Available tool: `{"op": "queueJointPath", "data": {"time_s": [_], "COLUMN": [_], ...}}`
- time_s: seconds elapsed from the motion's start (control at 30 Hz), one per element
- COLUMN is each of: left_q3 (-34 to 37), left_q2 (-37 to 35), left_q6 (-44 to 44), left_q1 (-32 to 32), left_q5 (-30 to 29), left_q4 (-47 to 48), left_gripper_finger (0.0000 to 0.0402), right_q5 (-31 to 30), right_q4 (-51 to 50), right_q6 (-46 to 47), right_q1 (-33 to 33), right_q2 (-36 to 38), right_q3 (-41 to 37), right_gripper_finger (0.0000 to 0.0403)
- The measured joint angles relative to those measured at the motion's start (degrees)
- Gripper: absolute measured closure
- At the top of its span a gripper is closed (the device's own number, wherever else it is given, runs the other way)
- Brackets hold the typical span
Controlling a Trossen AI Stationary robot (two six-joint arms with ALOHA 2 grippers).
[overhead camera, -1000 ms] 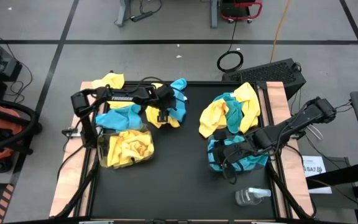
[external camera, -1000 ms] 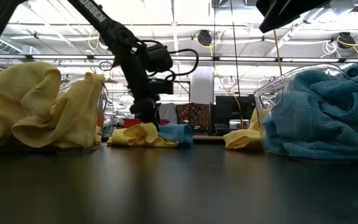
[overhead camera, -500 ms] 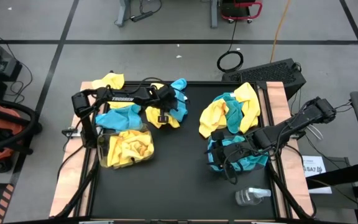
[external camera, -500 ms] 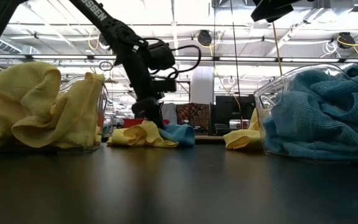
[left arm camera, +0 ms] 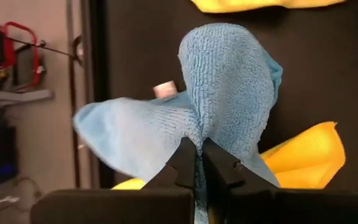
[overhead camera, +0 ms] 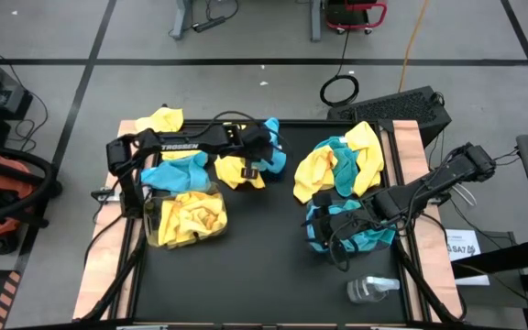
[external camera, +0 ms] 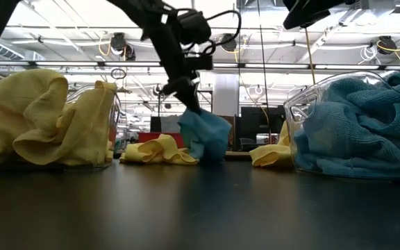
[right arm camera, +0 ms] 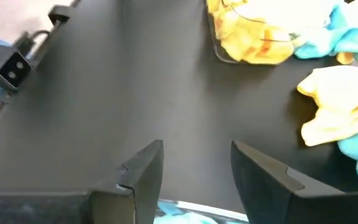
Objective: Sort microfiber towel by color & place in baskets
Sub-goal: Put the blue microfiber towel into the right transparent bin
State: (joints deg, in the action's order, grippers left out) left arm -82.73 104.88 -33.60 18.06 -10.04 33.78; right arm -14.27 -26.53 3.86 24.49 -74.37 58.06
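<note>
My left gripper (external camera: 189, 104) is shut on a turquoise microfiber towel (external camera: 204, 136) at the table's far middle, next to a yellow towel (external camera: 160, 150) that lies on the table. My right gripper (right arm camera: 194, 168) stands open and holds nothing. It hovers over the right basket (external camera: 353, 125), which is full of turquoise towels. The left basket (overhead camera: 186, 218) holds yellow towels. My left gripper pinches a bunched fold of the turquoise towel (left arm camera: 197, 134) between its two fingertips. The fingers come from above, pointing down. The towel hangs slack below them in several folds. I cannot tell whether its lower end (external camera: 210, 158) touches the table.
A mixed pile of yellow and turquoise towels (overhead camera: 342, 165) lies at the far right. A turquoise towel (overhead camera: 177, 170) and a yellow one (overhead camera: 159, 119) lie at the far left. A clear plastic bottle (overhead camera: 369, 289) lies near the front right.
My left gripper has shut on the turquoise towel, risen and gone a little toward the table's right edge. The towel has come up off the yellow towel and now hangs below the fingers. The yellow towel has stayed on the table.
</note>
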Motion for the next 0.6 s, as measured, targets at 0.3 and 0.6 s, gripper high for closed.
{"op": "queueJointPath", "data": {"time_s": [0.3, 0.6], "left_q3": [-8.88, -19.35], "left_q2": [0.00, -0.02], "left_q6": [0.06, 0.00], "left_q1": [-3.23, -7.10], "left_q5": [-5.12, -9.22], "left_q4": [10.92, 19.95], "left_gripper_finger": [0.0394, 0.0394], "right_q5": [-8.25, -14.42], "right_q4": [-1.55, -0.55], "right_q6": [0.91, -1.01], "right_q1": [-0.04, -1.94], "right_q2": [0.00, 0.00], "right_q3": [0.00, 0.00], "right_gripper_finger": [0.0222, 0.0222]}}
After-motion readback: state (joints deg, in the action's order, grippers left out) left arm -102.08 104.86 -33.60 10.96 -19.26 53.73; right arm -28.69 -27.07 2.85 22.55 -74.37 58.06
